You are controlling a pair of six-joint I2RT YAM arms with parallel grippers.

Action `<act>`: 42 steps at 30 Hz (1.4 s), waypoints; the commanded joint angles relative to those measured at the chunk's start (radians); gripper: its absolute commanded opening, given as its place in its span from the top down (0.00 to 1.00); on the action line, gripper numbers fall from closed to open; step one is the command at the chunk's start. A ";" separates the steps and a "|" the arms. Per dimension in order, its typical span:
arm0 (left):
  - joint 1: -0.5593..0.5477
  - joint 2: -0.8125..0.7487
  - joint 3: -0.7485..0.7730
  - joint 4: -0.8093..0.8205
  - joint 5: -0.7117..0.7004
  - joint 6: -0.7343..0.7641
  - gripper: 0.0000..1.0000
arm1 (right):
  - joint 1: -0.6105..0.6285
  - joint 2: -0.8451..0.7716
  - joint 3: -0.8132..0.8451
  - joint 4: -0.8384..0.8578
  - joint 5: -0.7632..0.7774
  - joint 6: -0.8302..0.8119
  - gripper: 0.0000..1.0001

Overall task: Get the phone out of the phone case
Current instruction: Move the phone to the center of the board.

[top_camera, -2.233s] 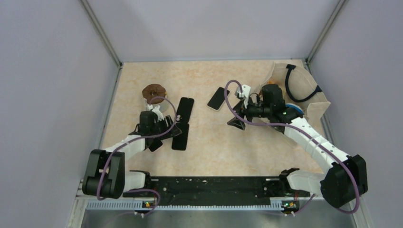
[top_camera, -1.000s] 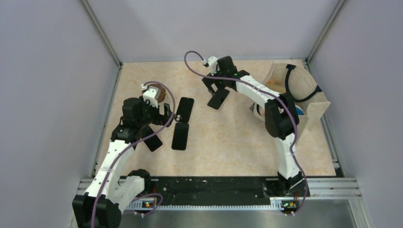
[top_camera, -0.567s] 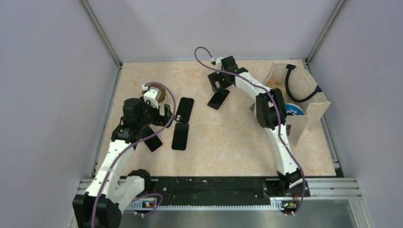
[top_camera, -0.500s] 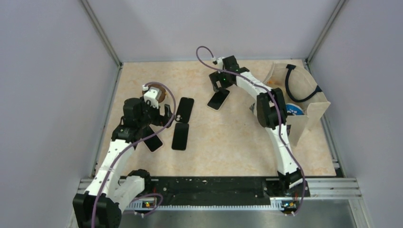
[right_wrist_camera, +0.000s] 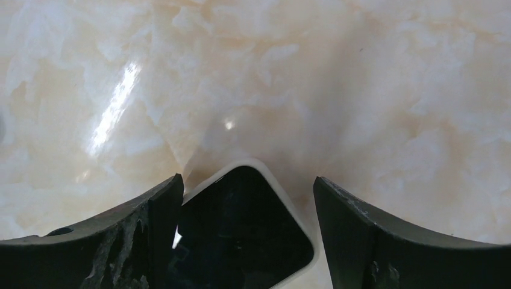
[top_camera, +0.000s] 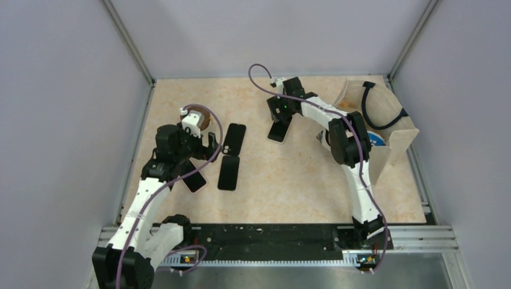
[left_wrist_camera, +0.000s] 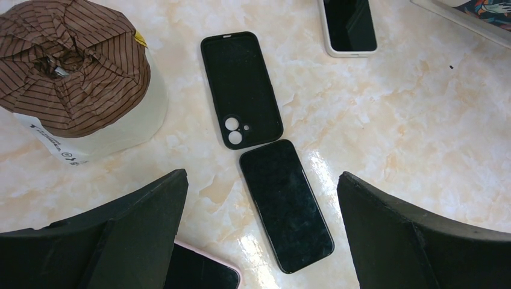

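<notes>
While the right gripper (right_wrist_camera: 247, 180) stands spread astride a corner of the white-cased phone (top_camera: 278, 130), that phone lying flat right of the empty black case (left_wrist_camera: 241, 90), left gripper (left_wrist_camera: 260, 176) spread wide above the case.

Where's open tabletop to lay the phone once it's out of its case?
Bare tabletop lies between the black phone and the right arm, down to the near rail. The far-left corner behind the wrapped roll is also free. Crowded on the left: roll, empty black case, phones.
</notes>
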 commanded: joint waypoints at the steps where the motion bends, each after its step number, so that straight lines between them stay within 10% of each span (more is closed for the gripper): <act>1: 0.007 -0.042 -0.004 0.050 -0.007 0.004 0.01 | 0.060 -0.118 -0.171 -0.113 0.006 -0.031 0.23; 17: 0.025 -0.082 -0.017 0.053 -0.014 0.022 0.01 | 0.145 -0.594 -0.738 -0.117 -0.047 -0.194 0.31; 24: 0.055 -0.097 -0.024 0.053 -0.017 0.031 0.01 | 0.149 -0.800 -0.834 -0.138 0.027 -0.208 0.03; 42: 0.082 -0.116 -0.040 0.066 0.002 0.034 0.01 | 0.027 -0.834 -0.931 -0.195 -0.107 -0.078 0.01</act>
